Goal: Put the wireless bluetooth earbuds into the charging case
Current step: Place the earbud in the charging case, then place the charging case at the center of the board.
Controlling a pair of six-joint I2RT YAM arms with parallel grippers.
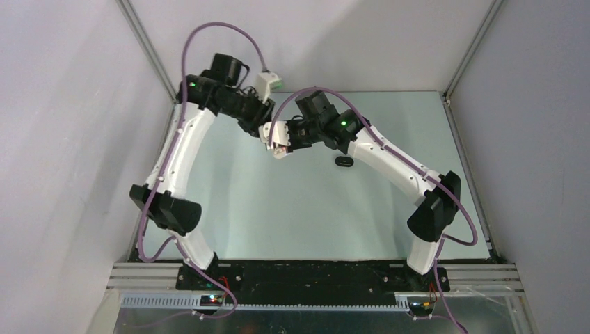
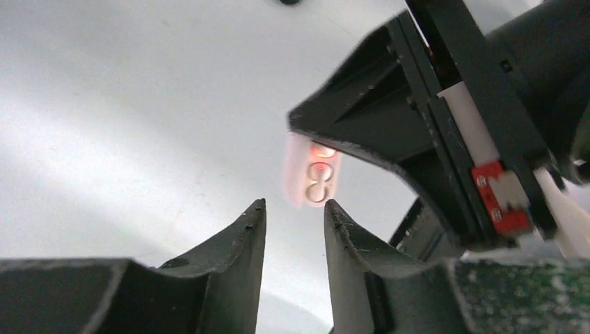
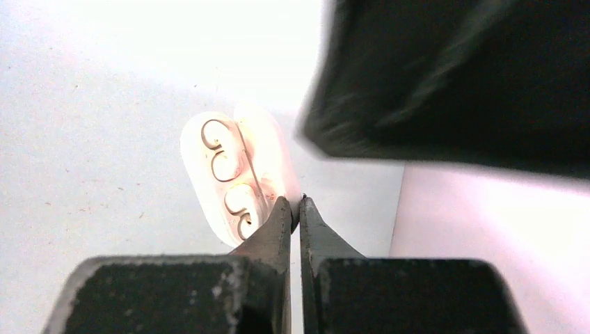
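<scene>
Pinching the open white charging case (image 3: pixel 233 174) by its near rim with the right gripper (image 3: pixel 295 204), tips drawn almost together, only a thin slit left between. Seemingly lifted off the pale table (image 1: pixel 313 216), lid glowing pinkish beside the tray of two moulded wells. Impossible to tell if filled with white earbuds or bare. Facing the same case from close by with the left gripper (image 2: pixel 293 205), parted narrowly, gripping nothing and touching nothing, case just beyond the tips and tucked under the other arm's black body. Also on the table, well apart to the right: a black oval case (image 1: pixel 344 161).
</scene>
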